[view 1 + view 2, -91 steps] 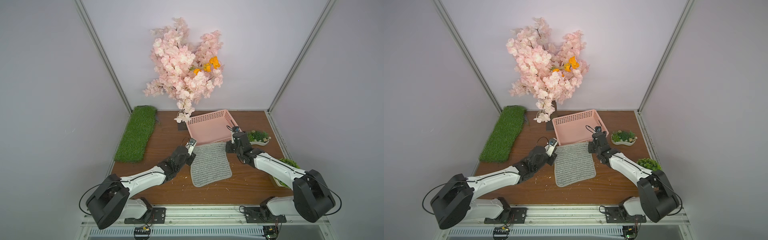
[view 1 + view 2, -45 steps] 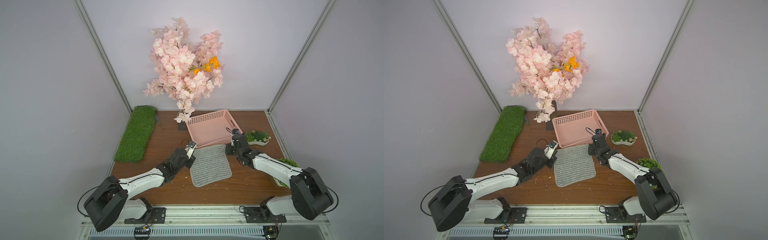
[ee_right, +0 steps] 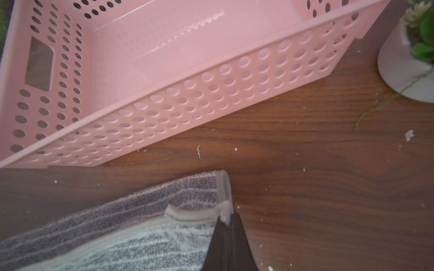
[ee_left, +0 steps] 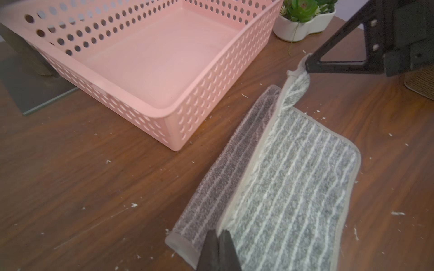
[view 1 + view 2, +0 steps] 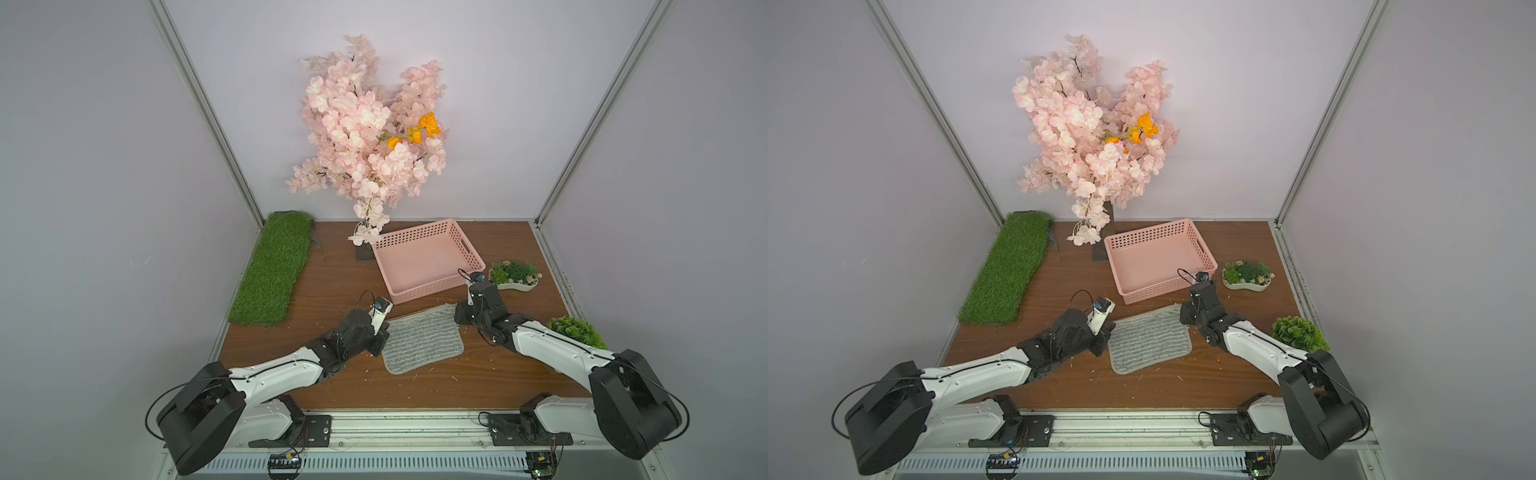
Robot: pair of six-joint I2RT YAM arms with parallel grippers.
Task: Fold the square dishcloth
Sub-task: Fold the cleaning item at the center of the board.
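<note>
Two dishcloth (image 4: 293, 187) corners pinched, wrist views only

— What differs from a second ago?

— Both arms have come toward 6 o'clock. The left gripper (image 4: 218, 233) and right gripper (image 3: 226, 219), each pinching a far corner of the square dishcloth (image 5: 422, 340), now sit farther in over the cloth rather than at its 12 o'clock limit.

— And the cloth itself?

— It no longer lies flat. Its far edge is lifted and drawn back over itself, so a rounded fold now forms the 12 o'clock side. A narrow, darker strip of underside faces up there.

— From above?

— In both top views it reads shorter from 12 to 6. More bare table (image 5: 332, 299) shows before the pink basket (image 5: 419, 291).
</note>
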